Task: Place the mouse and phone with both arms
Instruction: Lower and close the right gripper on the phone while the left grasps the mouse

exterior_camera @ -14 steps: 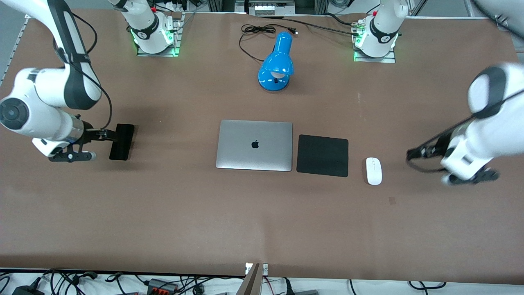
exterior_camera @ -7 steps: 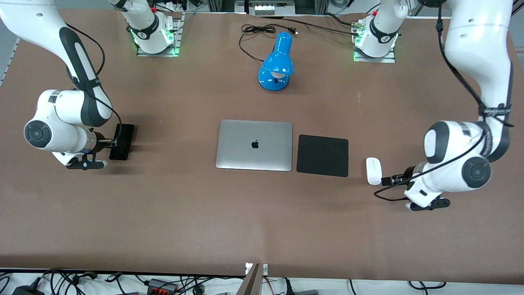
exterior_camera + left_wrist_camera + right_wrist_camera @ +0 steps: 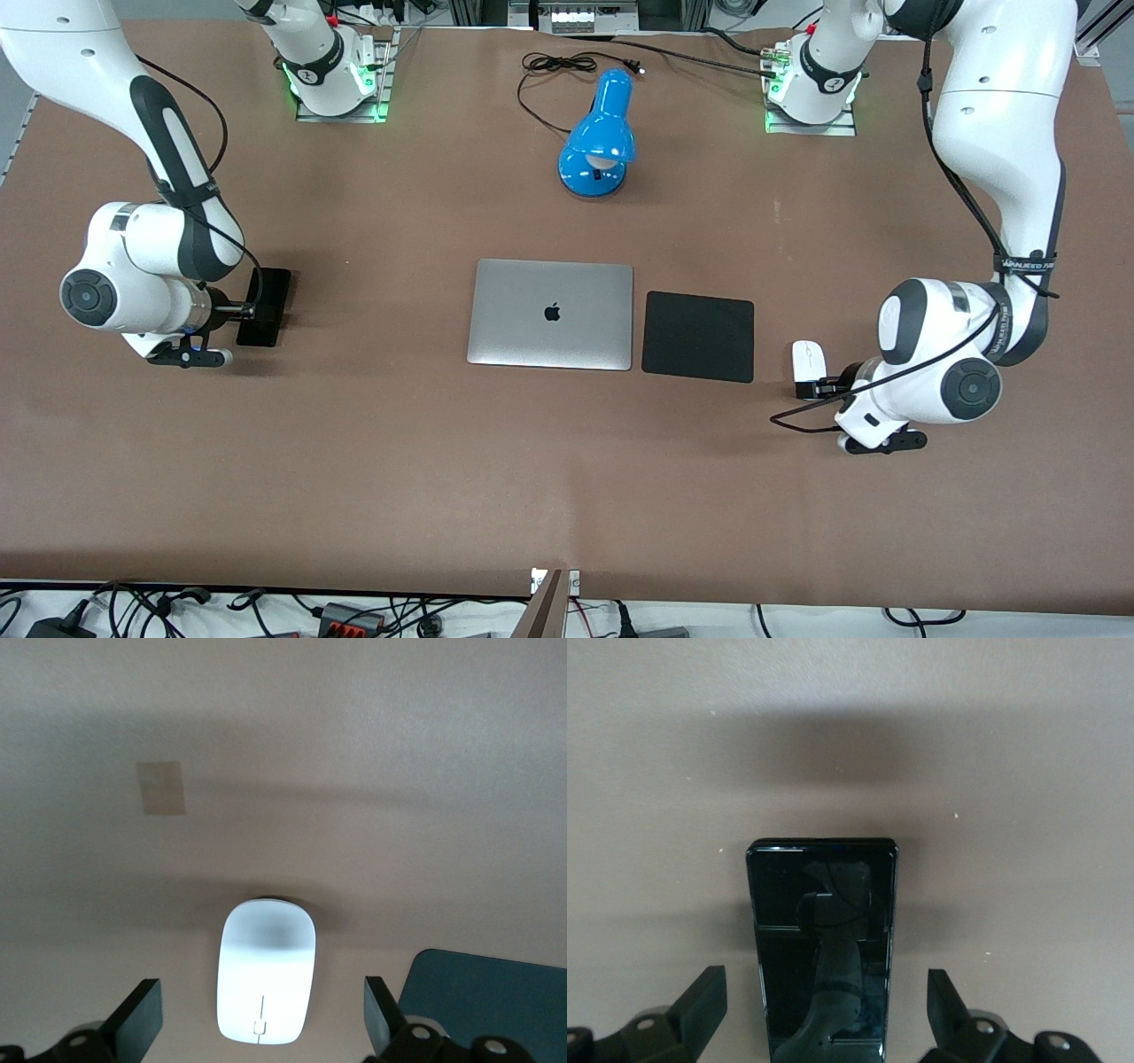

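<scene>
On the brown table (image 3: pixel 372 461), a closed silver laptop (image 3: pixel 550 314) lies at the middle, with a black mouse pad (image 3: pixel 698 337) just beside it toward the left arm's end. A blue desk lamp (image 3: pixel 600 137) stands at twelve o'clock from the laptop, farther from the front camera, near the arms' bases.

The white mouse (image 3: pixel 808 361) rests flat on the table at about three o'clock from the mouse pad, near it but apart. The left hand (image 3: pixel 817 387) is low over the end of the mouse nearer the front camera, reaching in from the left arm's end of the table. In the left wrist view the mouse (image 3: pixel 266 981) sits centred between the two black fingers (image 3: pixel 135 1019), which stand spread wide with clear table on either side of it; nothing is gripped. A corner of the mouse pad (image 3: pixel 483 997) shows beside one finger, and a small pale patch (image 3: pixel 161 788) marks the table past the mouse.

The black phone (image 3: pixel 266 307) lies flat at nine o'clock from the laptop, well apart from it, toward the right arm's end. The right hand (image 3: pixel 246 307) is at the phone's long edge. In the right wrist view the phone (image 3: pixel 822 948) lies lengthwise between the fingers (image 3: pixel 700 1005), which are wide apart and clear of both its edges, so it is not held. Its glossy face mirrors the hand above.
</scene>
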{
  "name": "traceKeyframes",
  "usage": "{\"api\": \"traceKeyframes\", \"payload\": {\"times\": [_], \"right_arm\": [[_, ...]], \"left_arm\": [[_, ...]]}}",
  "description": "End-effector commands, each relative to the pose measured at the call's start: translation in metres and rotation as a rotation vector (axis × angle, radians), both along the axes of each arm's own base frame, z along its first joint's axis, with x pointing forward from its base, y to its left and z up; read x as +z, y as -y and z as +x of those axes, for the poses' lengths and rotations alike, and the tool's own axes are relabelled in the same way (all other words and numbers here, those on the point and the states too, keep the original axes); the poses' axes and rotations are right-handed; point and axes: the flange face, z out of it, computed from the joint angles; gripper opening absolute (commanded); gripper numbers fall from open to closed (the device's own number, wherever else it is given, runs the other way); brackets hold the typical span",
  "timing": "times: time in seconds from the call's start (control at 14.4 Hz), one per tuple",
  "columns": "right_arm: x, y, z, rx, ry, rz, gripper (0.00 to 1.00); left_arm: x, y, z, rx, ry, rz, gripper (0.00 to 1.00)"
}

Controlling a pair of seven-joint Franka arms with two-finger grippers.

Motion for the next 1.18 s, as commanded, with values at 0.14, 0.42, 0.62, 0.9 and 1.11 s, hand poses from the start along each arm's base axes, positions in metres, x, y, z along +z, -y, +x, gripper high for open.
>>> {"api": "traceKeyframes", "payload": {"times": [0.14, 0.42, 0.62, 0.9, 1.11], "right_arm": [[-0.015, -0.005, -0.001, -0.058, 0.017, -0.012, 1.00], [-0.021, -0.008, -0.003, -0.059, 0.015, -0.009, 1.00], [-0.027, -0.012, -0.007, -0.048, 0.004, -0.006, 1.00], [-0.029, -0.011, -0.013, -0.029, -0.009, -0.004, 1.00], [-0.029, -0.011, -0.013, -0.028, -0.012, -0.005, 1.00]], "left_arm": [[-0.013, -0.003, -0.003, -0.014, -0.030, -0.001, 1.00], [-0.022, 0.011, -0.009, -0.040, -0.050, -0.001, 1.00], [-0.028, 0.005, -0.011, -0.124, -0.052, 0.012, 1.00], [-0.038, 0.005, -0.013, -0.132, -0.066, 0.012, 1.00], [-0.049, 0.005, -0.015, -0.135, -0.081, 0.014, 1.00]]}}
